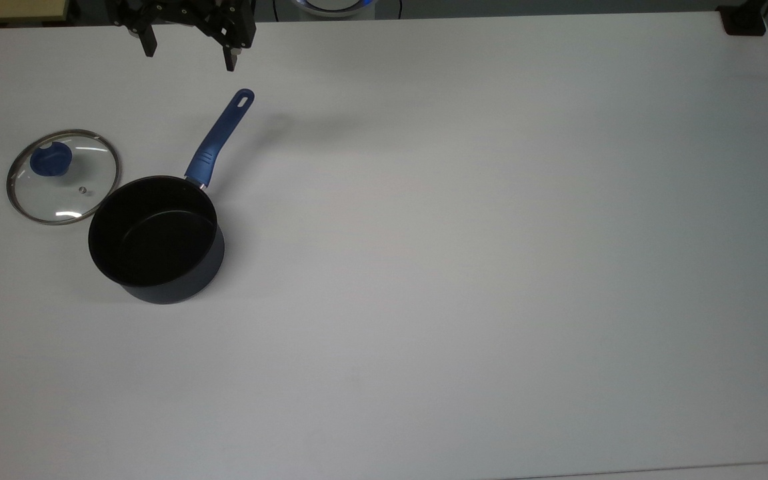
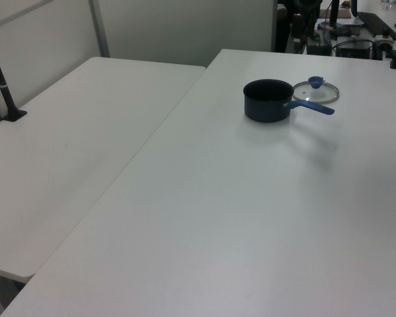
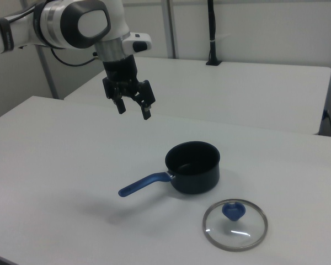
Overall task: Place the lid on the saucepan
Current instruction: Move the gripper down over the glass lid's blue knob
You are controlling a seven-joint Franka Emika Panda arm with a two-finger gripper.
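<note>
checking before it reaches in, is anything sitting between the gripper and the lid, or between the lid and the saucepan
Nothing visible blocks either path. The gripper hangs open above the table, empty. The lid lies flat beside the saucepan, nothing between them. The pan's mouth is open and empty, its handle pointing away from the lid.

Saucepan (image 1: pixel 155 238) upright on table (image 1: pixel 491 267). Lid (image 1: pixel 63 177) flat on table, just beside saucepan at the top view's upper left. Saucepan handle points toward the top view's upper right. Gripper (image 1: pixel 189 59) hangs above table, beyond handle's end, apart from saucepan.
</note>
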